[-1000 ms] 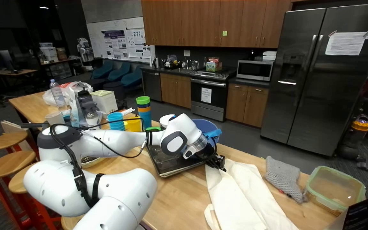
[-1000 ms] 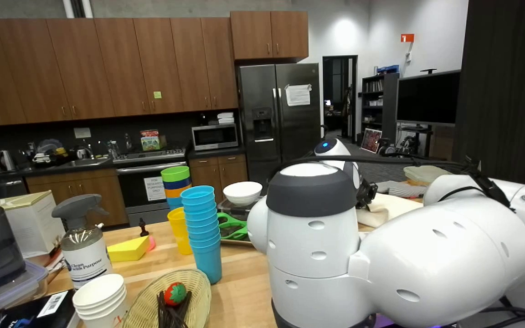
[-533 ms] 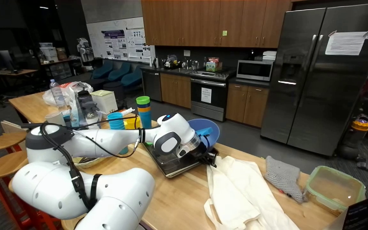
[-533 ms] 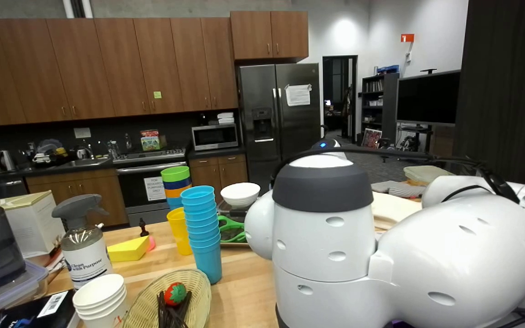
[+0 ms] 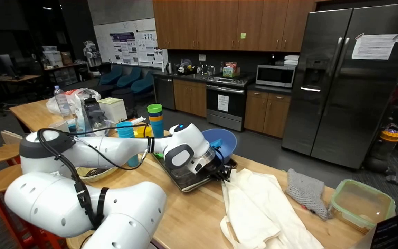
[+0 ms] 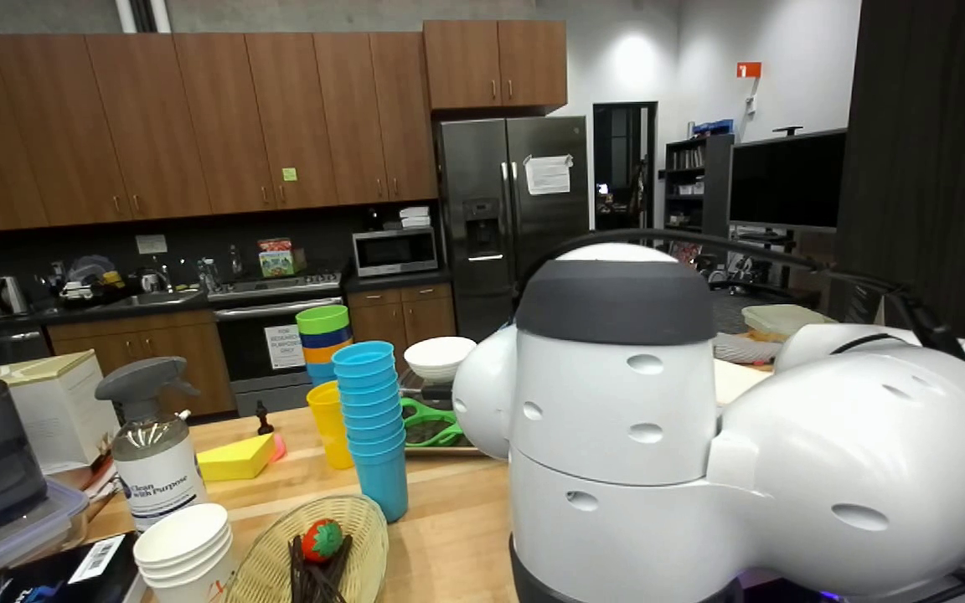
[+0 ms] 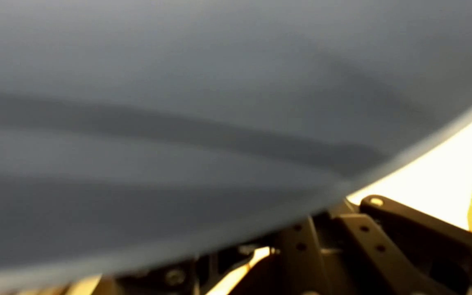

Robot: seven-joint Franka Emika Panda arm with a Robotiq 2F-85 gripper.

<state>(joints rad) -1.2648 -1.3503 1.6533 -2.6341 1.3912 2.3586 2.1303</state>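
A cream fabric bag (image 5: pixel 261 207) lies spread over the wooden table. At its upper left corner stands my gripper (image 5: pixel 226 175), shut and low over the table; whether a bit of fabric is pinched in it I cannot tell. Close beside it a blue bowl (image 5: pixel 229 141) leans behind the wrist. That bowl's grey-looking side (image 7: pixel 178 82) fills most of the wrist view, and its rim hides the fingertips. Only the black finger links (image 7: pixel 367 237) show below the rim. Under the wrist lies a dark tray (image 5: pixel 185 188) with a clear container. The arm hides the gripper in an exterior view.
A grey knit cloth (image 5: pixel 306 190) and a green-lidded container (image 5: pixel 363 204) lie to the right of the bag. Stacked blue cups (image 6: pixel 369 419), a yellow cup (image 6: pixel 332 427), a white bowl (image 6: pixel 439 356), green handles (image 6: pixel 430 423) and a wicker basket (image 6: pixel 374 544) stand near the arm.
The arm has drawn back, carrying the gripper left toward the tray and bowl. The bag's raised fold has flattened and its front corner has changed shape; its upper left edge shifted slightly left.
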